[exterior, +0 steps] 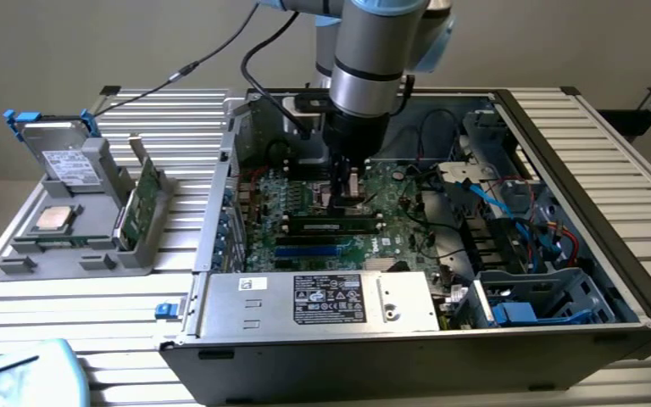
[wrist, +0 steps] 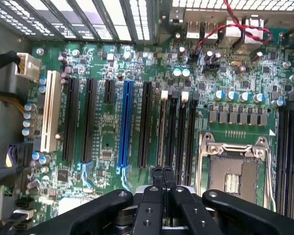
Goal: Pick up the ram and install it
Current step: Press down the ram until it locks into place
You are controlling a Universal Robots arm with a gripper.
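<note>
We find the bench [exterior: 31, 297], a slatted metal surface, carrying an open computer case [exterior: 416, 356] that takes up most of its width. Inside the case lies the green motherboard [exterior: 303, 203], with a silver power supply [exterior: 314, 301] along the near edge and a blue drive cage [exterior: 529, 305] toward the exterior view's right.

The arm [exterior: 371, 59] descends almost vertically into the case from above, its wrist section upright over the middle of the board. The case walls stand on all sides of the arm; the side toward the exterior view's right is crowded with blue and red cables [exterior: 507, 203].

The tool [wrist: 162, 177] is fully closed, its two black fingers [wrist: 158, 178] pressed together with nothing between them. In the wrist view the fingertips sit just above the bank of black memory slots [wrist: 179, 132], beside the empty processor socket [wrist: 232, 171] and a blue expansion slot [wrist: 125, 127].

The ram [exterior: 331, 227] lies seated in a slot on the motherboard, directly below the tool in the exterior view. On the exterior view's left, a grey fixture [exterior: 77, 246] on the bench holds a silver-topped processor [exterior: 54, 219], a grey drive [exterior: 60, 157] with blue tabs, and another green board [exterior: 142, 208] standing on edge, well apart from the case.
</note>
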